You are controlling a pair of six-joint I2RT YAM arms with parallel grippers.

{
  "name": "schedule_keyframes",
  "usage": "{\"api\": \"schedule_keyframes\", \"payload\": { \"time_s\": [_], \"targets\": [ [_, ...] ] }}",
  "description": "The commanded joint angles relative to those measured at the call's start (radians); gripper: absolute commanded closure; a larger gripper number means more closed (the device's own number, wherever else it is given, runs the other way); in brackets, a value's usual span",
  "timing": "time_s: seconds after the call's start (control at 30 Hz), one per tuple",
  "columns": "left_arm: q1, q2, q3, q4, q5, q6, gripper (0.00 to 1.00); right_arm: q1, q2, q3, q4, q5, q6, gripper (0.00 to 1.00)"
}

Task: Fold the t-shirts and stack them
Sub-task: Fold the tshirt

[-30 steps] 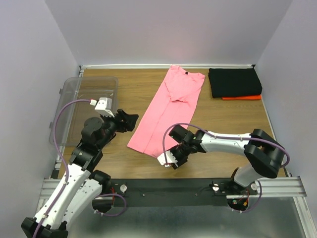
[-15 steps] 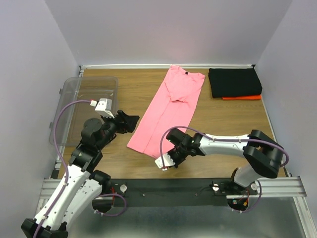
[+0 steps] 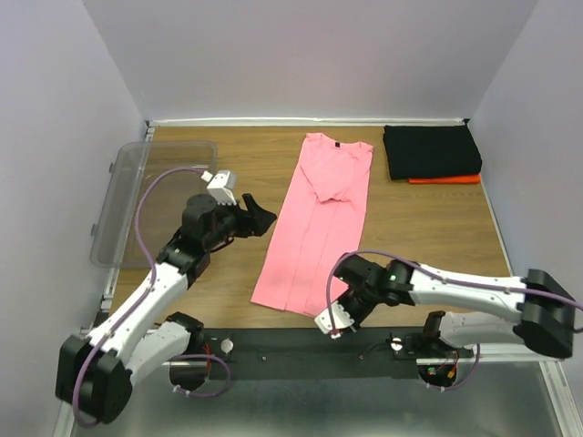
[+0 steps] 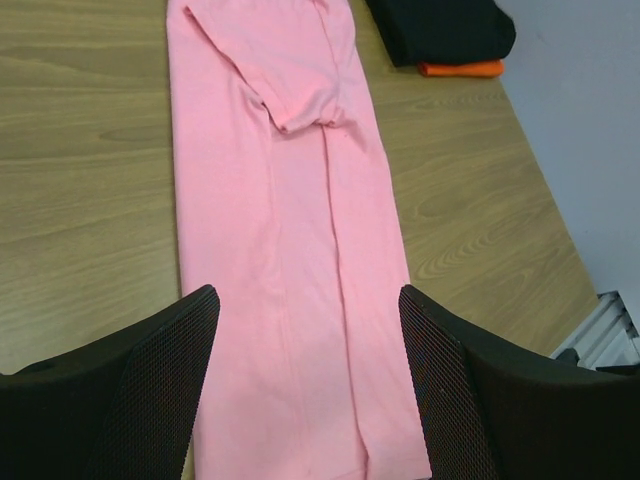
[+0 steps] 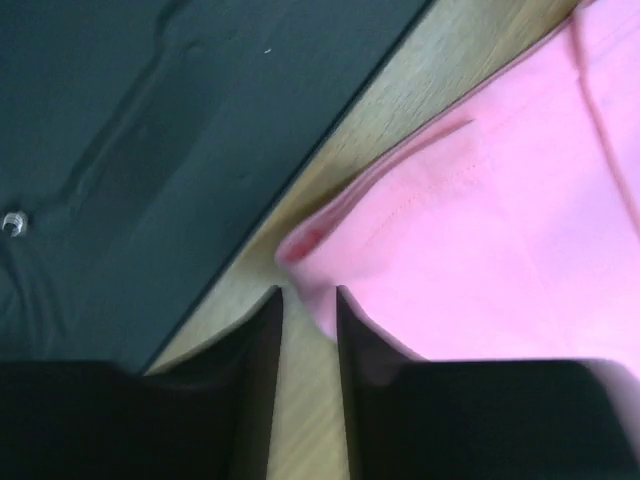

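At 9 o'clock stood the clear tub (image 3: 127,196). My left pincer (image 4: 305,300) hung spread wide by the 9 o'clock edge of the pink t-shirt (image 3: 319,214), which lay lengthwise mid-tabletop (image 3: 419,228). My right pincer (image 5: 308,295) had just let go of its 5 o'clock hem corner. At 1 o'clock, the black t-shirt (image 3: 430,150) sat folded on the orange-red t-shirt (image 3: 444,179).

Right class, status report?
Left gripper open above long pink cloth t-shirt. Right gripper nearly shut at its near hem corner, just let go. Folded black t-shirt atop orange-red t-shirt, far right.
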Motion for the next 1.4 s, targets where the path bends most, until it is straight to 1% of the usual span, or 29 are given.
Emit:
{"api": "schedule_keyframes", "payload": {
  "time_s": [0.0,0.03,0.07,0.1,0.13,0.17,0.2,0.23,0.27,0.3,0.33,0.37,0.4,0.43,0.47,0.5,0.53,0.57,0.6,0.67,0.7,0.77,0.83,0.93,1.03,1.13,1.27,1.3,1.37],
  "targets": [
    [0.002,0.178,0.083,0.164,0.085,0.002,0.2,0.006,-0.168,-0.03,-0.086,0.107,0.101,0.49],
    [0.002,0.285,0.11,0.179,0.085,0.006,0.2,0.003,-0.205,-0.027,-0.076,0.139,0.136,0.4],
    [0.002,0.343,0.14,0.201,0.082,0.011,0.2,-0.029,-0.24,-0.021,-0.047,0.17,0.17,0.37],
    [0.002,0.403,0.214,0.206,0.077,0.015,0.21,-0.081,-0.304,-0.008,-0.03,0.179,0.214,0.35],
    [0.002,0.527,0.257,0.207,0.064,0.025,0.21,-0.207,-0.33,-0.006,0.048,0.196,0.25,0.31],
    [0.002,0.59,0.345,0.206,0.053,0.029,0.22,-0.265,-0.387,-0.032,0.111,0.281,0.35,0.27],
    [0.002,0.65,0.392,0.204,0.047,0.037,0.23,-0.309,-0.387,-0.032,0.191,0.363,0.41,0.21],
    [0.002,0.769,0.445,0.196,0.039,0.045,0.23,-0.334,-0.416,-0.081,0.279,0.476,0.469,0.12],
    [0.004,0.827,0.493,0.18,0.03,0.052,0.23,-0.386,-0.421,-0.096,0.399,0.53,0.509,0.11],
    [0.002,0.885,0.603,0.163,0.021,0.072,0.24,-0.425,-0.418,-0.096,0.421,0.546,0.576,0.11],
    [0.002,0.998,0.659,0.116,0.008,0.083,0.24,-0.475,-0.394,-0.065,0.429,0.561,0.601,0.11],
    [0.004,1.052,0.718,0.115,0.002,0.094,0.24,-0.503,-0.377,-0.04,0.429,0.593,0.632,0.11],
    [0.004,1.103,0.772,0.065,-0.001,0.107,0.24,-0.544,-0.36,-0.015,0.432,0.606,0.661,0.12],
    [0.004,1.201,0.883,0.042,-0.004,0.123,0.24,-0.587,-0.345,0.015,0.432,0.586,0.742,0.12],
    [0.004,1.246,0.939,-0.006,-0.007,0.134,0.24,-0.665,-0.303,0.058,0.422,0.559,0.779,0.14],
    [0.004,1.287,1.046,-0.032,-0.005,0.15,0.24,-0.698,-0.282,0.078,0.411,0.475,0.835,0.14],
    [0.005,1.365,1.099,-0.058,-0.018,0.16,0.24,-0.733,-0.263,0.091,0.403,0.425,0.862,0.15],
    [0.005,1.404,1.149,-0.108,-0.022,0.166,0.24,-0.796,-0.237,0.1,0.397,0.369,0.889,0.15],
    [0.005,1.468,1.24,-0.133,-0.031,0.178,0.24,-0.82,-0.192,0.117,0.394,0.285,0.931,0.15],
    [0.007,1.523,1.315,-0.187,-0.047,0.19,0.24,-0.853,-0.144,0.135,0.377,0.229,0.953,0.14],
    [0.008,1.548,1.384,-0.205,-0.056,0.196,0.24,-0.851,-0.118,0.149,0.366,0.21,0.948,0.14],
    [0.018,1.611,1.444,-0.233,-0.065,0.204,0.24,-0.859,-0.113,0.149,0.357,0.192,0.95,0.13],
    [0.027,1.658,1.521,-0.262,-0.074,0.207,0.27,-0.865,-0.116,0.14,0.359,0.184,0.946,0.13],
    [0.045,1.703,1.589,-0.293,-0.076,0.203,0.31,-0.88,-0.113,0.134,0.357,0.169,0.951,0.13],
    [0.059,1.749,1.645,-0.319,-0.039,0.2,0.34,-0.887,-0.11,0.141,0.357,0.172,0.951,0.13],
    [0.064,1.81,1.72,-0.379,0.078,0.197,0.39,-0.893,-0.111,0.146,0.359,0.181,0.95,0.13],
    [0.064,1.838,1.728,-0.373,0.184,0.174,0.42,-0.911,-0.127,0.143,0.359,0.178,0.95,0.13],
    [0.064,1.844,1.733,-0.373,0.195,0.169,0.45,-0.914,-0.128,0.141,0.359,0.176,0.953,0.13],
    [0.065,1.852,1.739,-0.371,0.206,0.161,0.46,-0.926,-0.134,0.14,0.359,0.17,0.954,0.13]
  ]
}}
